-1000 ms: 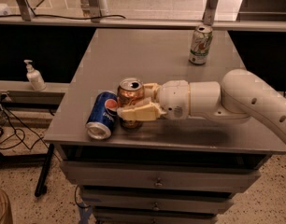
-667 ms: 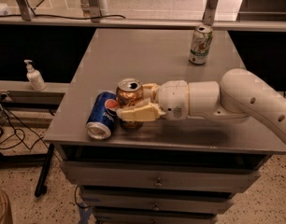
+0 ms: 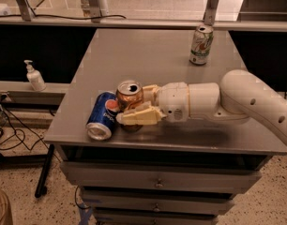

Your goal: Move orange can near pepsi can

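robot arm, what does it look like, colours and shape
Smooth, rounded white arm segments with small dark dots on the shell; no loose cables visible. The gripper, at the front left of the table around the orange can, has cream-yellow fingers.

Pincer (image 3: 134,106) around orange can (image 3: 129,92) beside pepsi (image 3: 102,116)

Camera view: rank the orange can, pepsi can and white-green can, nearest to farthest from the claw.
1. orange can: upright, between the claw's opening fingers near the table front.
2. pepsi can: lying on its side right beside it, toward the table's left edge.
3. white-green can: upright, far back right.
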